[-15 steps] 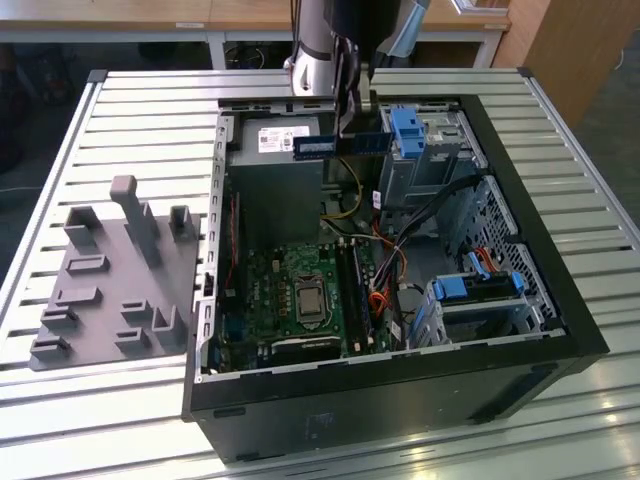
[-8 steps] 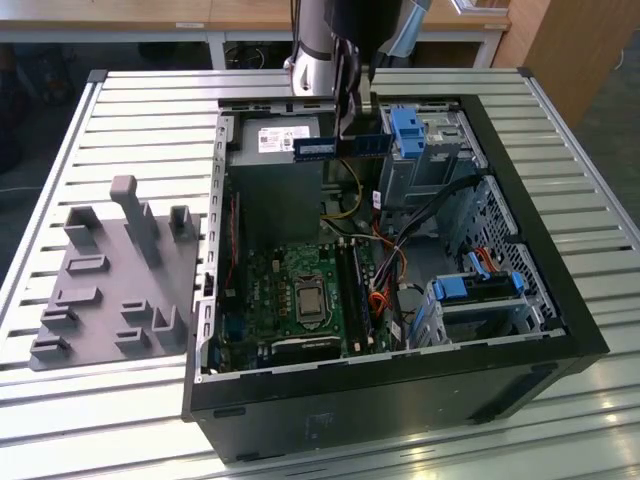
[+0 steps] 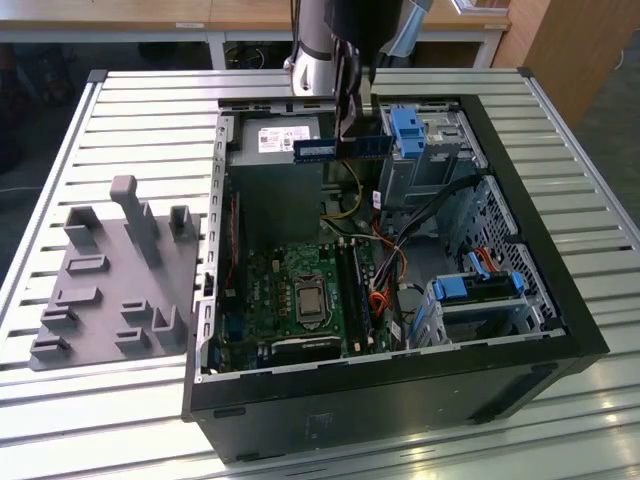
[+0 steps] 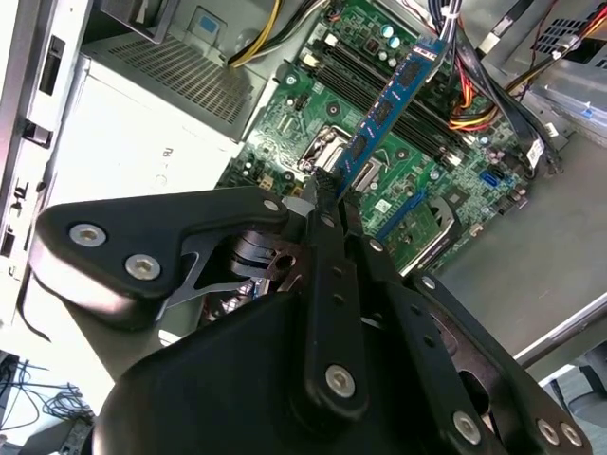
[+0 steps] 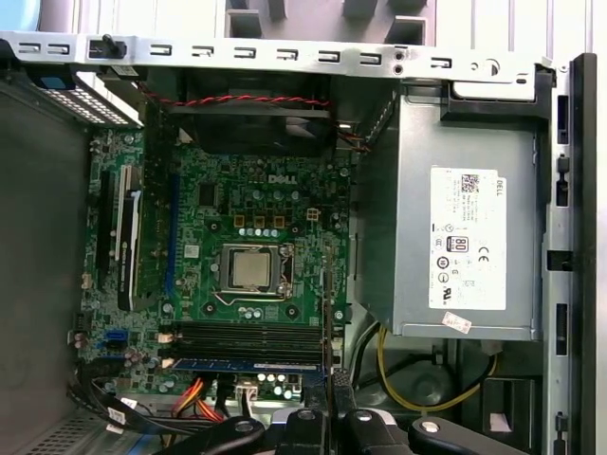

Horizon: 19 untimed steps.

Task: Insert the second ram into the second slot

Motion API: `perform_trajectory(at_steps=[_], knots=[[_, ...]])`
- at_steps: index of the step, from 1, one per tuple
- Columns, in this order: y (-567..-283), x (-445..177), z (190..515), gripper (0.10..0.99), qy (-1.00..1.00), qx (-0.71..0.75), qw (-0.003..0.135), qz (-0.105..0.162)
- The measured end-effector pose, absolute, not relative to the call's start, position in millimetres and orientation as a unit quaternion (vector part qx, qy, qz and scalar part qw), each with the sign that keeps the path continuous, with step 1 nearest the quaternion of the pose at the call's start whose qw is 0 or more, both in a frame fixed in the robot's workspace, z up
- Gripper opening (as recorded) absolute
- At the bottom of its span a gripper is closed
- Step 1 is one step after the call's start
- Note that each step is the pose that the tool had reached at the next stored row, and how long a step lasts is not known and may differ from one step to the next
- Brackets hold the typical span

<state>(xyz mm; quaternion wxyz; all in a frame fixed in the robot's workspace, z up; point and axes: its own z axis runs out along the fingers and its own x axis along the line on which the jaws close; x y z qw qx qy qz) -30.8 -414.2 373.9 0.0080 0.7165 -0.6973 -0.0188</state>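
The second ram point(image 3: 325, 148) is a thin blue stick with a white label. It hangs level above the open computer case, over the power supply's edge. My gripper point(image 3: 356, 135) comes down from above and is shut on its top edge. In the second wrist view the black fingers point(image 4: 324, 204) pinch the second ram point(image 4: 384, 109), which reaches out over the green motherboard point(image 4: 313, 104). The black memory slots point(image 3: 357, 285) lie well below and nearer the case front. In the first wrist view a blue strip point(image 5: 247, 363) runs beside these slots point(image 5: 247, 334). I cannot tell which is the second slot.
A grey fixture with pegs point(image 3: 110, 280) sits at the exterior view's left of the case. Inside are the power supply point(image 3: 280, 140), the processor socket point(image 3: 308, 298), orange and black cables point(image 3: 385, 270) and light-blue drive brackets point(image 3: 410, 128) point(image 3: 480, 285). The black case wall point(image 3: 380, 400) rims the front.
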Motion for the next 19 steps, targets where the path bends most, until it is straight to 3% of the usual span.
perform_trajectory(at_steps=[19], knots=[[-419.8, -30.8, 373.9, 0.137, -0.704, 0.709, 0.008, -0.019]])
